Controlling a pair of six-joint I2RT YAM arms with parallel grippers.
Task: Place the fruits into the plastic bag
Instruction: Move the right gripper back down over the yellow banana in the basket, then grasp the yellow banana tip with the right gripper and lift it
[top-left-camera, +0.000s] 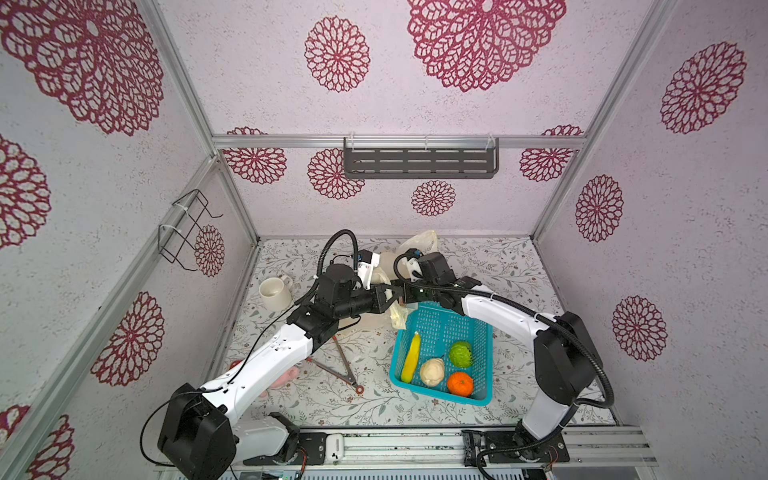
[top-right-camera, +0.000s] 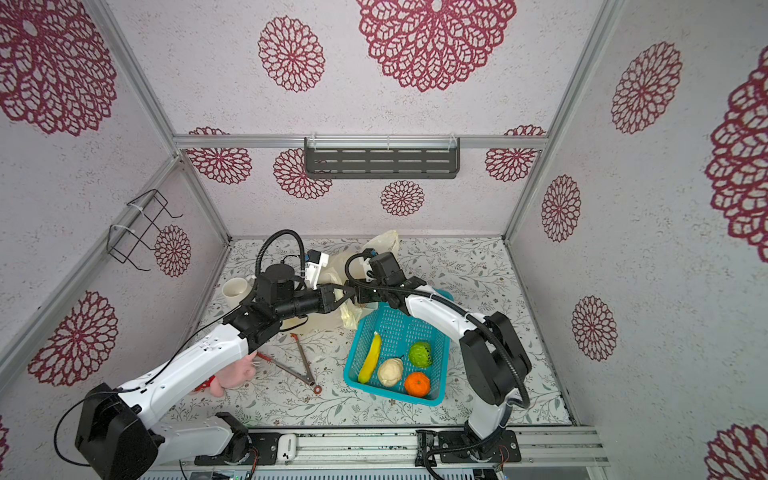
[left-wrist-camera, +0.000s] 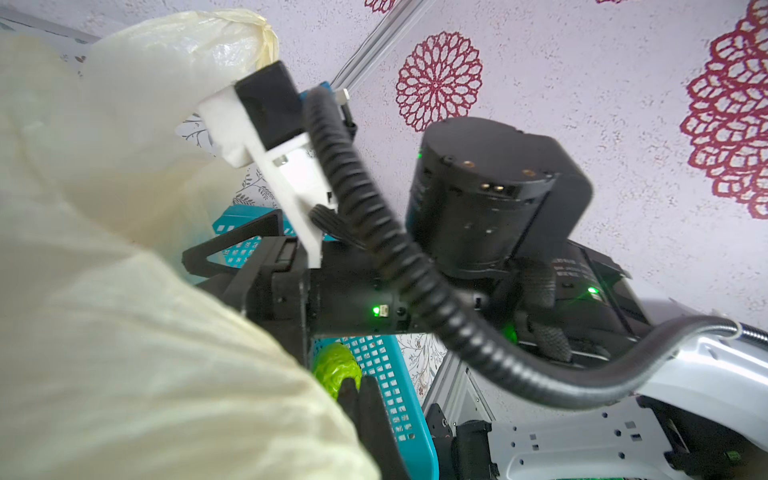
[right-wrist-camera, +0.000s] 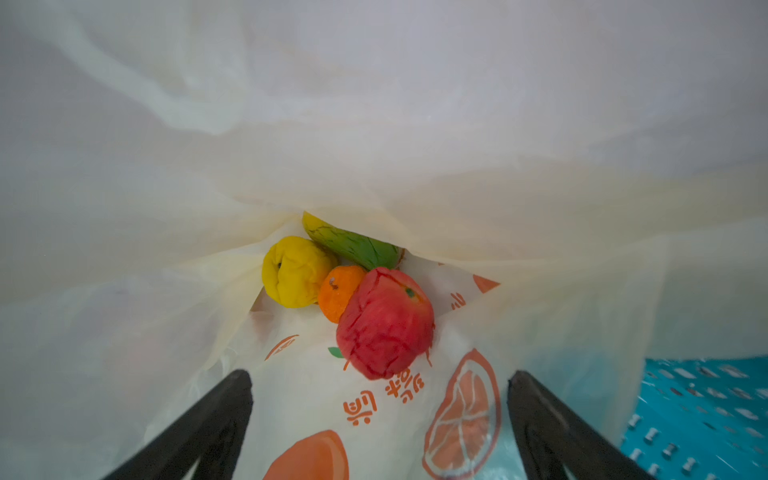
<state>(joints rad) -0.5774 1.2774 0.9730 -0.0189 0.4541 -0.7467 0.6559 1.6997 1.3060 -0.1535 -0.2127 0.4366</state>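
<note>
Floral tabletop (top-left-camera: 498, 270) | left end effector (top-left-camera: 391, 297) clamped on plastic bag (top-left-camera: 424, 240) | right end effector (right-wrist-camera: 379, 376) spread apart

Plastic bag (right-wrist-camera: 307, 390) bears orange Chinese characters (right-wrist-camera: 360, 409), illegible.

White arm links (top-left-camera: 266, 357), black joints (top-left-camera: 338, 284), ribbed black cables (left-wrist-camera: 374, 216), green status lights (left-wrist-camera: 376, 310).

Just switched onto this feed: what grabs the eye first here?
The teal perforated basket right of centre, holding a yellow banana, beige pear, green knobbly ball and orange tangerine. Behind it both grippers meet at the translucent cream plastic bag: the left gripper pinches its film, and the open right gripper looks in at a red fruit and yellow lemon already inside.
</note>
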